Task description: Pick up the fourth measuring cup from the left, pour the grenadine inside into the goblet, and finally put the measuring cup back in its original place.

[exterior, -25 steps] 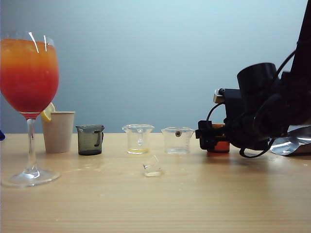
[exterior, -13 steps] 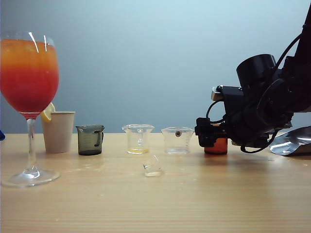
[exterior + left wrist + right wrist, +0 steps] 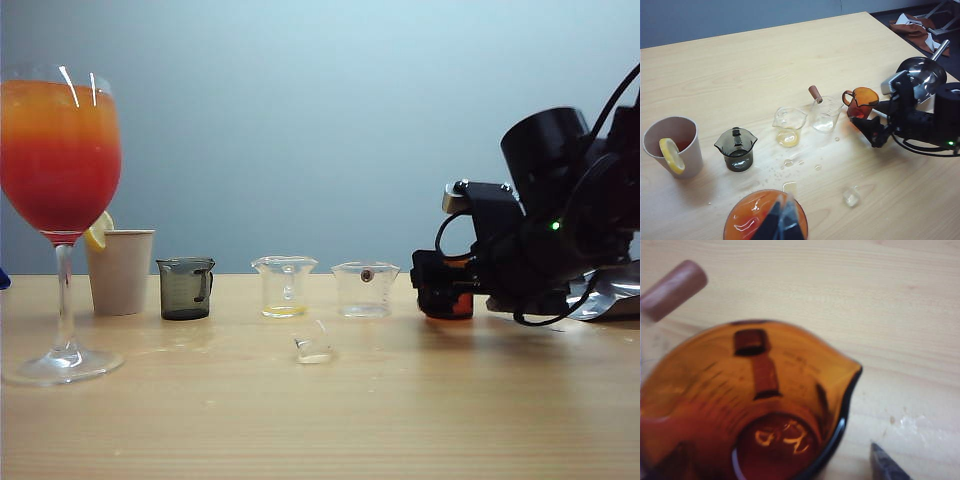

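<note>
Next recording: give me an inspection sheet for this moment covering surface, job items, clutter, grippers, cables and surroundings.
Surface: wooden table, droplets and a small clear lump in front of the cups.
Job's things: amber measuring cup upright at the right end of the row, only a red film at its bottom; goblet far left, full, orange over red.
Clutter: paper cup with lemon slice, grey cup, two clear cups, metal scoop.
Grippers: right gripper beside the amber cup, jaws open, not gripping; left gripper shut and empty.
Cables: black loops on the right arm.
Surroundings: plain blue-grey wall.
</note>
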You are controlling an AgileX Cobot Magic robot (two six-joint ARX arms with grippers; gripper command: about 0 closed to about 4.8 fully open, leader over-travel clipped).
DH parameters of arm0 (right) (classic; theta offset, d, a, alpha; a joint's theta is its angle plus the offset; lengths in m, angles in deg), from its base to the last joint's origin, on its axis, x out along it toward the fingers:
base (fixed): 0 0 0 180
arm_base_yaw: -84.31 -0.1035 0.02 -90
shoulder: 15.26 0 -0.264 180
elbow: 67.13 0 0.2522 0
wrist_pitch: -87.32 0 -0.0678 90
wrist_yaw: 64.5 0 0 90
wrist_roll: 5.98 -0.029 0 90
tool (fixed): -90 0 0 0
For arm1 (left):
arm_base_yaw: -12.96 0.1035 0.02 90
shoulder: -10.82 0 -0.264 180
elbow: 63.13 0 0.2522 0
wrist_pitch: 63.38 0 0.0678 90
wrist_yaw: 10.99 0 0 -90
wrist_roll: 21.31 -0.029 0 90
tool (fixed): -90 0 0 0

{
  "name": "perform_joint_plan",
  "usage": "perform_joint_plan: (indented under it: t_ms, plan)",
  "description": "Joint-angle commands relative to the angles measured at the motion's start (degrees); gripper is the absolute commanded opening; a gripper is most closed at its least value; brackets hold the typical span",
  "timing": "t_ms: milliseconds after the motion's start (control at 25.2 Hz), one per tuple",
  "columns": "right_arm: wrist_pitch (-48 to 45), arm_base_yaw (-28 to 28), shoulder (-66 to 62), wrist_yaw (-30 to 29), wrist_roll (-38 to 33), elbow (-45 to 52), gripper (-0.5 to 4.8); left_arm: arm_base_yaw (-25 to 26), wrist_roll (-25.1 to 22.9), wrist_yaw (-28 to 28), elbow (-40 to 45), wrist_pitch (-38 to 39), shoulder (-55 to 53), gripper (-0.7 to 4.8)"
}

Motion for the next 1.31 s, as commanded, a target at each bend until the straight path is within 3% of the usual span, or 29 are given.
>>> perform_joint_plan:
  t_ms: [40,238,318,358,397,477,556,596,874,1311]
  plan:
    - [-0.87,-0.04,3.87,-0.20,-0.22,2.19,4.79,-0.02,-0.02,-0.48,-0.09,-0.20,0.13,-0.05]
    - [1.73,-0.04,9.73,-0.83,-0.26,4.87,4.79,-0.02,0.00,-0.46,-0.09,0.63,0.15,-0.05]
    - [6.93,-0.04,12.15,-2.08,-0.28,4.90,4.79,0.00,0.00,-0.44,-0.09,1.25,0.35,-0.05]
    - [11.63,-0.04,14.08,-3.04,-0.28,4.90,4.55,0.00,0.04,-0.46,-0.09,1.42,0.61,-0.05]
    - [14.91,-0.04,15.52,-3.74,-0.28,4.87,4.09,-0.02,0.46,-0.46,-0.09,1.38,0.72,-0.05]
    - [20.52,-0.04,18.78,-6.34,-0.46,4.90,2.04,-0.02,1.03,-0.46,-0.09,1.46,1.68,-0.05]
    - [22.56,-0.04,21.20,-9.42,-0.81,4.87,0.37,-0.02,1.01,-0.42,-0.07,1.79,2.69,-0.05]
    - [23.06,-0.04,22.58,-11.02,-0.92,4.90,-0.13,0.00,1.03,-0.39,-0.07,2.01,3.28,-0.05]
    - [32.79,-0.07,35.65,-11.04,-1.68,4.90,-0.06,0.00,1.11,0.04,1.16,3.52,8.81,-0.05]
    - [48.48,-0.07,57.29,-11.23,4.11,5.55,-0.06,0.00,5.40,2.27,14.95,-4.07,24.87,-0.05]
